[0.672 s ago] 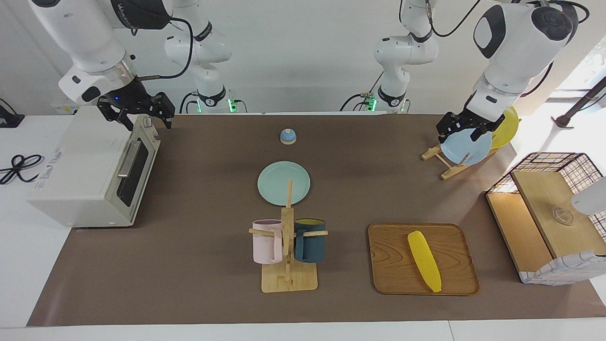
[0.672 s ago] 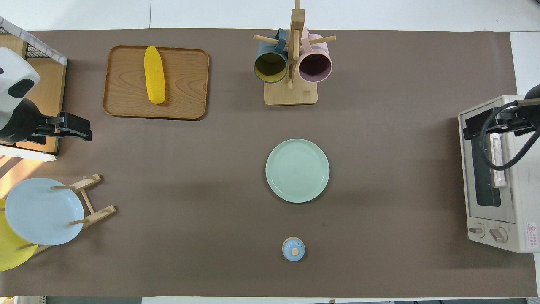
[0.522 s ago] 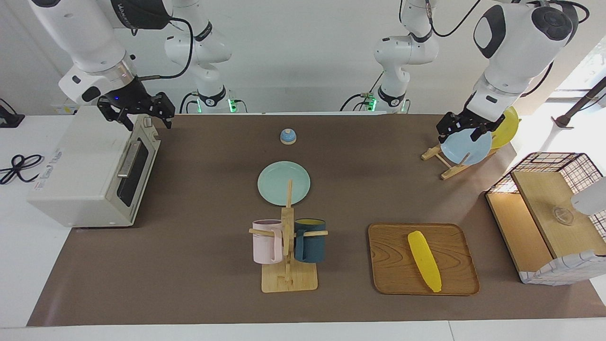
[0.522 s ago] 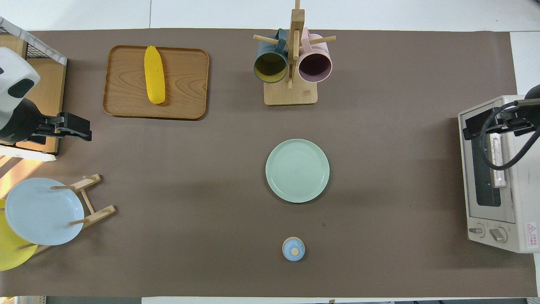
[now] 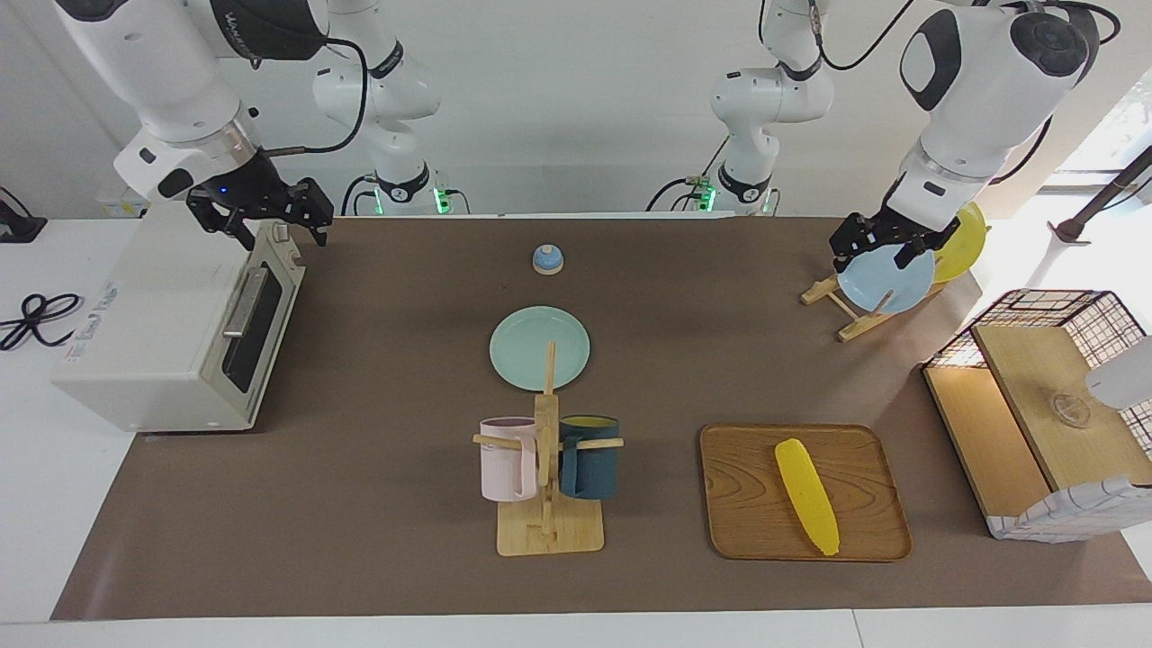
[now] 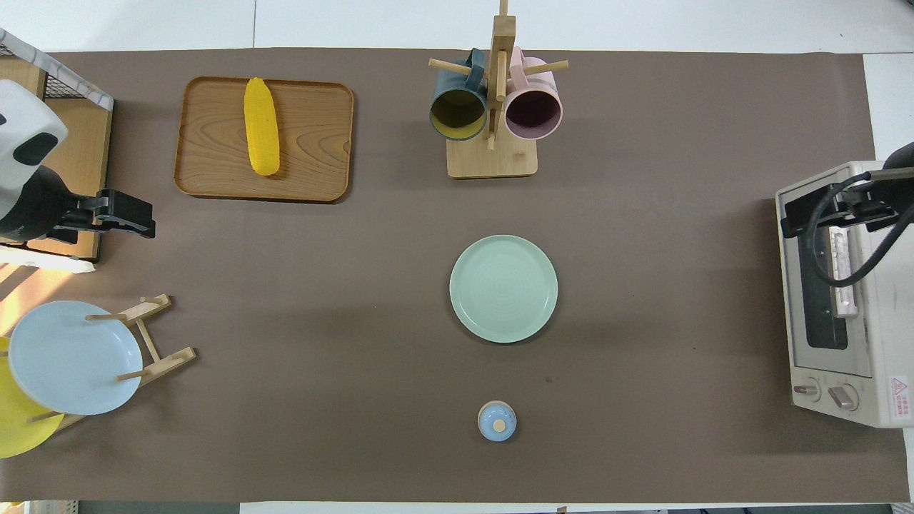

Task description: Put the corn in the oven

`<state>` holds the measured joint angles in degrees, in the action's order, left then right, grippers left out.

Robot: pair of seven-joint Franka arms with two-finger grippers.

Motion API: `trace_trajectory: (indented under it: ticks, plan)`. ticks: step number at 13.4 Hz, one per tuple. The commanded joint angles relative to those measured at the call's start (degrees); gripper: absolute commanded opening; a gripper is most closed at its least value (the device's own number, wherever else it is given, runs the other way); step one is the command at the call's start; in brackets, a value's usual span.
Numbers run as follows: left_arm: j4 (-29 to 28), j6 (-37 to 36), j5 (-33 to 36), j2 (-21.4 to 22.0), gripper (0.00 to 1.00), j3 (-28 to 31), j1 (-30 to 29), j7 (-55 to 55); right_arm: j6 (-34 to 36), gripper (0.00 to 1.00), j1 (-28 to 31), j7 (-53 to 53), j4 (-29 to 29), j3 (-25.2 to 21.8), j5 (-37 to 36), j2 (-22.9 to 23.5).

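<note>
Two tools open | bumpy tapered corn [image 5: 807,496] on grained wooden tray [image 5: 743,522] | boxy oven [image 5: 171,335] shut

Count on table: 1 corn [image 5: 807,496], 1 oven [image 5: 175,321], 1 wooden tray [image 5: 747,504], 3 plates – green [image 5: 526,346], blue [image 5: 886,281], yellow [image 5: 965,239]. 2 mugs: pink [image 5: 507,459], dark blue [image 5: 591,458]. 1 mug stand [image 5: 549,536], 1 plate rack [image 5: 825,290], 1 bell [image 5: 547,259], 1 wire basket [image 5: 1048,409]. 2 grippers: left gripper [image 5: 880,249], right gripper [image 5: 265,219].
</note>
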<state>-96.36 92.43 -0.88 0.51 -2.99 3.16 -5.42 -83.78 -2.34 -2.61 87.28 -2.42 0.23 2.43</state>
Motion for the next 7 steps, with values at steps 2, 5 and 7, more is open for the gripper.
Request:
trace_trajectory:
  ticks: [2, 5, 7]
  plan:
    - [-2.3, 3.5, 0.8, 1.4, 1.0, -0.3, -0.2, 0.1, -6.5, 0.0, 1.8, -0.2, 8.2, -0.2, -1.0, -3.7]
    - [-2.3, 7.1, 0.8, 0.9, 1.0, -0.4, -0.3, 0.2, -16.1, 0.0, 5.7, 0.0, 18.5, -0.2, -0.9, -7.5]
    - [-0.3, 7.5, -0.3, -2.0, 1.0, -0.3, -0.2, 0.4, -19.1, 0.0, 7.2, 0.6, 22.6, -0.3, -1.0, -8.6]
